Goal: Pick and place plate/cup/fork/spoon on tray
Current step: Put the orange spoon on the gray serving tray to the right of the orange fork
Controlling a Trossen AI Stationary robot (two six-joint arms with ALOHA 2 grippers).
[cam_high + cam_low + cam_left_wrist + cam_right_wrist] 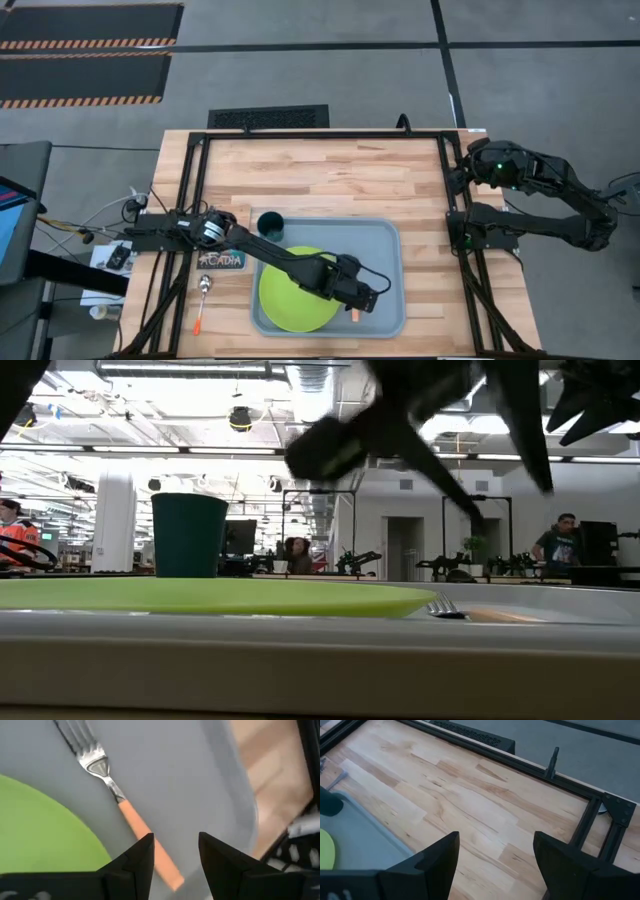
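Note:
The pale grey-blue tray [385, 250] lies at mid-table. The lime-green plate [290, 298] lies flat in its near left part. The dark teal cup [270, 223] stands upright at the tray's far left corner. The fork [120, 802] lies flat on the tray floor to the right of the plate, and it also shows in the low view [470, 612]. My left gripper [176, 852] is open just above the fork's orange handle, touching nothing. The spoon [203, 300] lies on the table left of the tray. My right gripper [495, 850] is open and empty at the table's right edge.
The ACADIA card [222, 260] lies on the table left of the tray, beyond the spoon. A black frame [320, 135] runs around the table top. Bare wood lies beyond the tray toward the far edge [330, 180].

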